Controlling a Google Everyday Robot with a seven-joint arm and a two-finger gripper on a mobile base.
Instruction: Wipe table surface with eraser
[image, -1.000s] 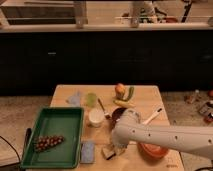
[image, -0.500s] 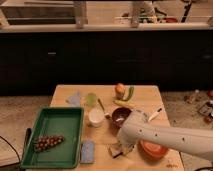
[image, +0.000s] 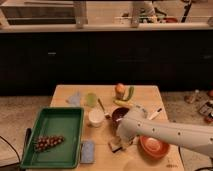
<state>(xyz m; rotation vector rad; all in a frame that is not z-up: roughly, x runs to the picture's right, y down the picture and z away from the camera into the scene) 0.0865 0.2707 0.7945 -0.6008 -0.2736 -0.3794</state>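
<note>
The tool (image: 119, 145) sits low over the front of the surface (image: 65, 93), at the eraser (image: 116, 145), between the blue pad (image: 88, 151) and the orange bowl (image: 153, 146). Whether it grips the eraser cannot be determined. Wiping appears under way; most of the surface remains.

Table surface (image: 67, 95) carries tray (image: 52, 115), bowls (image: 153, 146), eraser (image: 115, 145) under tool (image: 121, 145).
</note>
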